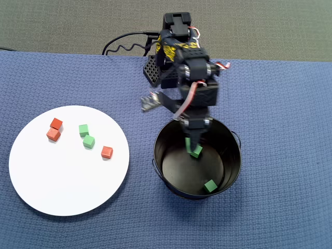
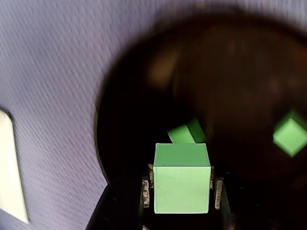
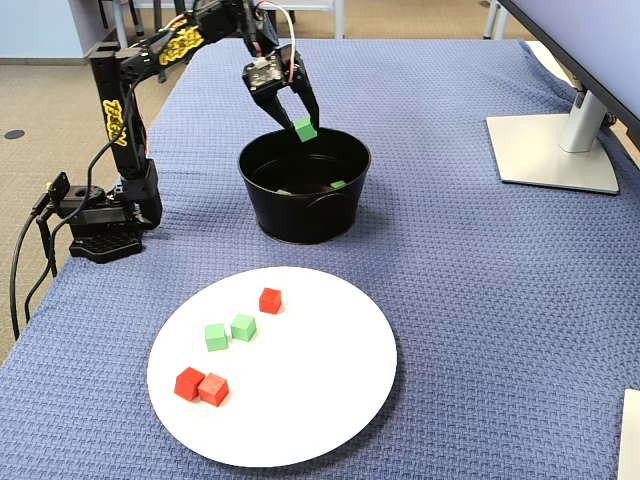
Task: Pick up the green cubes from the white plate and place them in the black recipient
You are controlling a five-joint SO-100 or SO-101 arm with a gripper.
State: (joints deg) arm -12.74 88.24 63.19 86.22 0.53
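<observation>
The claw [image 3: 303, 118] is gripping a green cube [image 3: 305, 128] over the black bucket [image 3: 262, 205] — upper middle of the fixed view. Two more are lying inside.

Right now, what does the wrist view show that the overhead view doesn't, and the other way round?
Only the wrist view shows the pincer pads clamped on both sides of a green cube, seen close up.

Only the overhead view shows the whole plate with two green cubes and three red cubes, plus the arm's base.

Both show the black bucket on the blue cloth, with two loose green cubes inside.
</observation>
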